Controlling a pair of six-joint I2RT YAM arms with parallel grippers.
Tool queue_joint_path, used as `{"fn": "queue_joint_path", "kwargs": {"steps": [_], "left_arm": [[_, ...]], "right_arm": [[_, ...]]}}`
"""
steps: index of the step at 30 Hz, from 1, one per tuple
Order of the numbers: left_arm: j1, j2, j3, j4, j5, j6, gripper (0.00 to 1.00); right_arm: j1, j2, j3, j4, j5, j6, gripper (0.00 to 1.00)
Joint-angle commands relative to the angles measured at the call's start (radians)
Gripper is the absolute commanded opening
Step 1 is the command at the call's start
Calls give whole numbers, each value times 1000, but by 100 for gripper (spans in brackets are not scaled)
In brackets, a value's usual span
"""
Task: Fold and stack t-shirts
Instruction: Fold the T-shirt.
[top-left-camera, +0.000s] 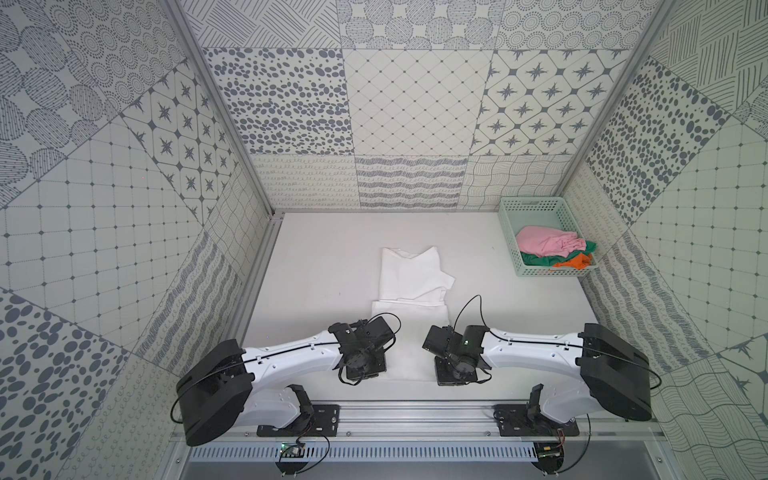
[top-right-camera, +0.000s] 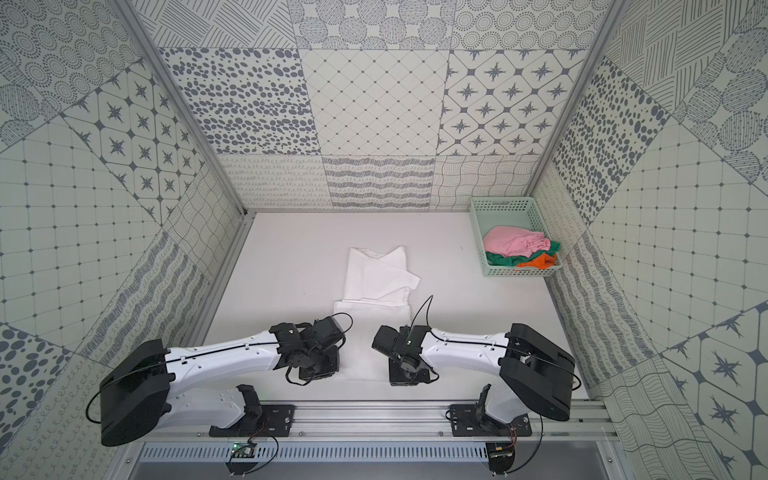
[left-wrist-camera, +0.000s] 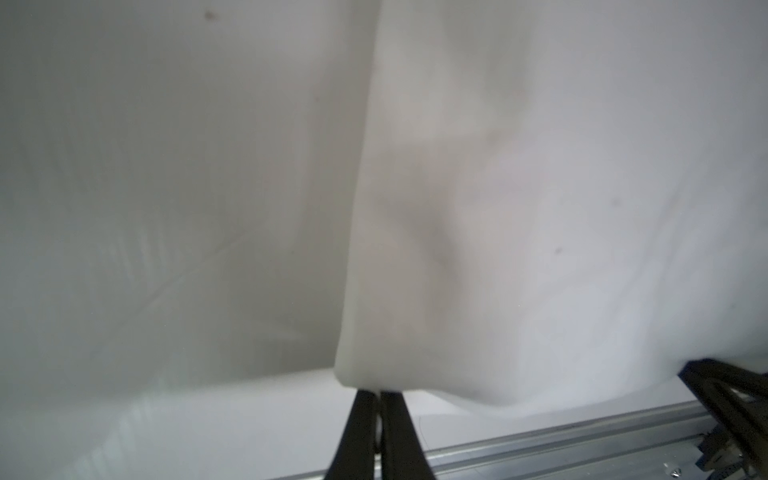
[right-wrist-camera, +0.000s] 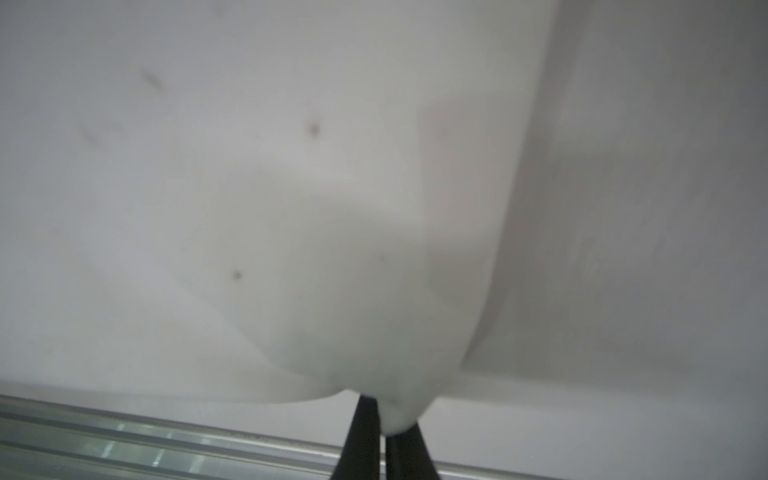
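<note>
Nearest the rail, the left hand (left-wrist-camera: 377, 397) is clenched on one near hem corner of the white cloth t-shirt (top-left-camera: 411, 274). The right hand (right-wrist-camera: 384, 417) pinches the other near corner. The shirt lies partly folded in the middle of the white table (top-left-camera: 324, 249), its sides turned in.

Each grip takes only a thin edge of cloth, so a corner could slip free if the hem is raised, which would leave the fold lopsided. Uneven lift between the two hands would skew the crease. The loose sleeve flap lying on top further off could slide or bunch.

In the far right corner, the mint-green perforated plastic basket (top-left-camera: 552, 272) holds a pink cloth shirt (top-left-camera: 544, 243), a green cloth shirt (top-left-camera: 534, 259) and an orange cloth shirt (top-left-camera: 577, 262), all crumpled and not yet folded.

No brand, label or lettering is readable anywhere, and the wrist views are blurred.
</note>
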Motion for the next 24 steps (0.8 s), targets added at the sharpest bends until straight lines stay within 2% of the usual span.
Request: {"fn": "queue_joint_path", "kwargs": {"steps": [1, 16, 24], "left_arm": [[-1, -35, 62, -66, -32, 13, 0], [-1, -88, 173, -186, -96, 43, 0], [36, -65, 314, -253, -133, 124, 0]], "right_arm": [[1, -43, 15, -43, 78, -4, 0], [-1, -99, 236, -215, 240, -69, 0], [-30, -100, 347, -264, 331, -121, 0]]}}
